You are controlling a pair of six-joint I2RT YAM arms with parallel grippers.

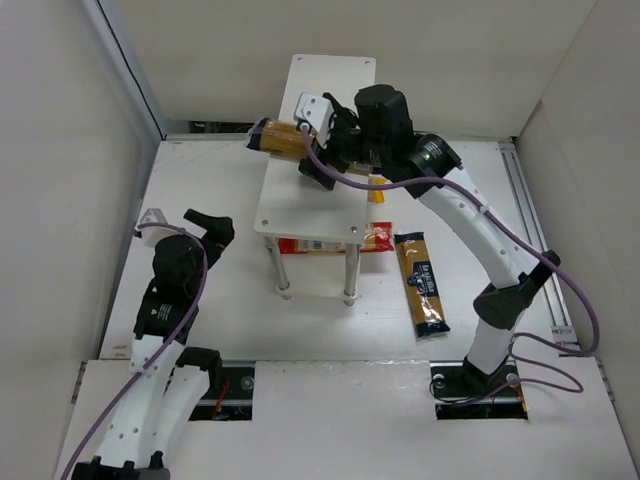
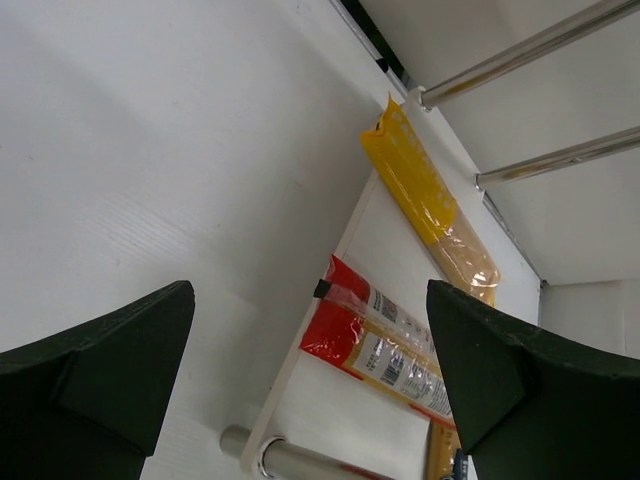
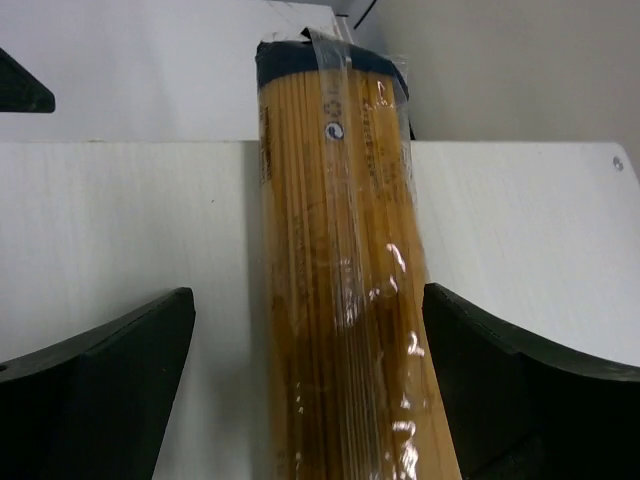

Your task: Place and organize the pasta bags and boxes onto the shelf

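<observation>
The task looks roughly three-quarters done. One amber-brown spaghetti pack (image 3: 335, 200) lies flat on the top board (image 3: 120, 220) of the shelf (image 1: 330, 75). It sits directly between the fingers of the right gripper (image 3: 308, 292), which are spread wide, with a clear gap on one side. The pack's dark blue end points away from the gripper and overhangs the board's edge.

On the lower board (image 2: 390, 260), ahead of the left gripper (image 2: 310, 290), which is wide and empty, lie the red-and-white pack (image 2: 375, 350) and the orange-yellow pack (image 2: 420, 195). They are near each other but not lined up.

The second amber pack (image 1: 420, 283) remains on the surface (image 1: 200, 180), well behind the right gripper, toward that arm's base. It has yet to be shelved, and the overhanging pack probably needs straightening.
</observation>
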